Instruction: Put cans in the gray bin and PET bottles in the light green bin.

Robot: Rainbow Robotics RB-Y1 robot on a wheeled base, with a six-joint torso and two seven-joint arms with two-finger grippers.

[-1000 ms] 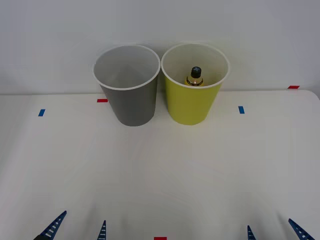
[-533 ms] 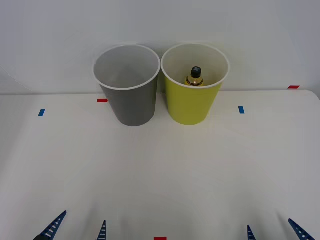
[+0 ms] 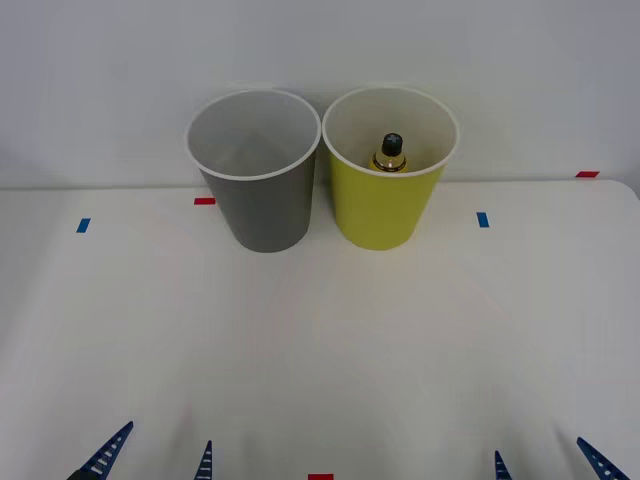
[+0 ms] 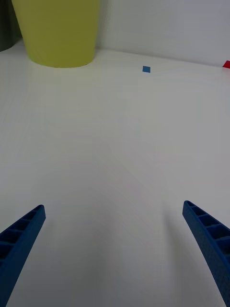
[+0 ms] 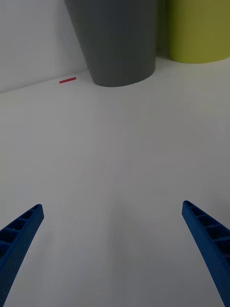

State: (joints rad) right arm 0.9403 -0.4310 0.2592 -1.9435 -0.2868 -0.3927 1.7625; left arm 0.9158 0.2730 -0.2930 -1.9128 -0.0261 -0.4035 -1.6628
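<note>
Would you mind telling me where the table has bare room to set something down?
The whole white table between the bins and the two open grippers, left and right, is bare. It is crowded only at the back, where the gray bin and the light green bin stand side by side.

white table (image 3: 320,340), red and blue tape marks (image 3: 483,219)
</note>
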